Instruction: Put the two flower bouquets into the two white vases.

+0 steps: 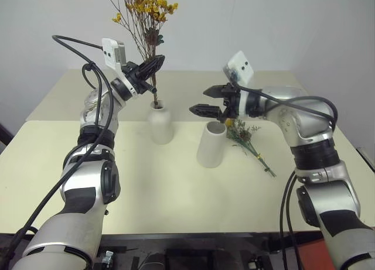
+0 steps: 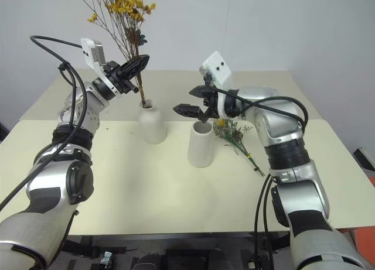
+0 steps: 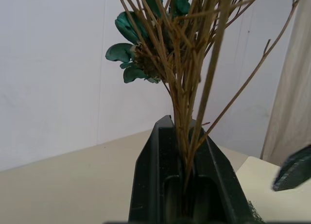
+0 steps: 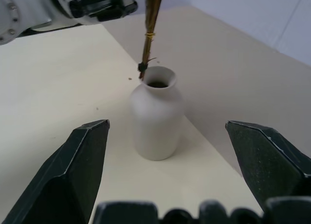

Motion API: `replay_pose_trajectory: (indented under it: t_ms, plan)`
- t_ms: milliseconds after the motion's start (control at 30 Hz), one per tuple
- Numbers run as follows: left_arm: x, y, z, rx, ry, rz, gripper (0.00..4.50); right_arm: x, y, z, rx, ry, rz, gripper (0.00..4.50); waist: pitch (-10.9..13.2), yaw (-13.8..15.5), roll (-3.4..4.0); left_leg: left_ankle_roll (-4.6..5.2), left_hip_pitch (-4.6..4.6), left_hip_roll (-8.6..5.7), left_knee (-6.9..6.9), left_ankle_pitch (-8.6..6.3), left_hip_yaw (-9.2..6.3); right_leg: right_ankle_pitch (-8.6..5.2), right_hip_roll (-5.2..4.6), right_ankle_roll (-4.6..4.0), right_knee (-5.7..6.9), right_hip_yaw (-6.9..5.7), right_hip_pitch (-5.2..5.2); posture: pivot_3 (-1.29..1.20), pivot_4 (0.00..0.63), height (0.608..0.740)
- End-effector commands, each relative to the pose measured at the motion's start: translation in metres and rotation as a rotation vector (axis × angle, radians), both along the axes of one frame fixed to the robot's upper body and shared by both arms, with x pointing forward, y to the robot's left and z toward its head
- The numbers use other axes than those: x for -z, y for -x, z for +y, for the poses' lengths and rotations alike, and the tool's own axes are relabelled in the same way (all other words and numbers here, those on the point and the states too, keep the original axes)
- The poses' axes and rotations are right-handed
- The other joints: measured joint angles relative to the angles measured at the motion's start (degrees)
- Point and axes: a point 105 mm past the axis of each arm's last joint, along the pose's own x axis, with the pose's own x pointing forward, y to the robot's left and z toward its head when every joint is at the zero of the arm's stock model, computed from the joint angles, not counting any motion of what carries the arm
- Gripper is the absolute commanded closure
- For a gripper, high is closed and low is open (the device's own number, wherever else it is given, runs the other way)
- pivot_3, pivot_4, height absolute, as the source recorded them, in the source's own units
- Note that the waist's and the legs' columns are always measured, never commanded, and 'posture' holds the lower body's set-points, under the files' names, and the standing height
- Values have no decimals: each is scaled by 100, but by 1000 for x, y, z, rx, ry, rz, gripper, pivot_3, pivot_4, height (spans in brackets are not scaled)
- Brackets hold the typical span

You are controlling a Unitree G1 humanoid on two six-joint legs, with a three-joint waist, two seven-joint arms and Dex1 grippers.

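On the cream table [image 1: 176,182] the left gripper [image 1: 153,65] pinches the yellow-orange bouquet [image 1: 146,6], its stem ends at the bottle vase [image 1: 160,123] rim — centre them over the mouth first — while the right gripper [image 1: 206,101], fingers spread, hovers above the wide vase [image 1: 211,144] beside the grey-green sprig [image 1: 249,138].

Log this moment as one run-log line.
left gripper: shut on yellow-orange dried bouquet | stem ends at squat white bottle vase rim | right gripper: open

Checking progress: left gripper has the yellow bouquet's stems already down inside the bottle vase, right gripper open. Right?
Not quite. In the right wrist view the yellow bouquet's stem tips sit at the bottle vase's rim, not inside. Left gripper grips them; right gripper is open.
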Motion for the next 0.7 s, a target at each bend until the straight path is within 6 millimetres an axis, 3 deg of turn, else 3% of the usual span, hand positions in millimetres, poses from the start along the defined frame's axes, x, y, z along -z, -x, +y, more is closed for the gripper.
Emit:
replay_pose_trajectory:
  t_ms: [33, 700]
  plan:
    - [-7, 0, -2, -2, 8, -23, 4471, -16, -3, 8, -9, -4, -53, 0, 0, -5, 0, 0, 0, 0, 0, 0, 0, 0, 0, 0, 0, 0, 0, 0, 150, 740]
    - [-22, 1, 4, 5, 63, -16, 4471, -13, -10, 22, -49, -21, -22, 0, 0, -43, 1, 0, -10, 1, -2, 0, -3, 3, 0, 2, 6, -3, -8, 0, 150, 740]
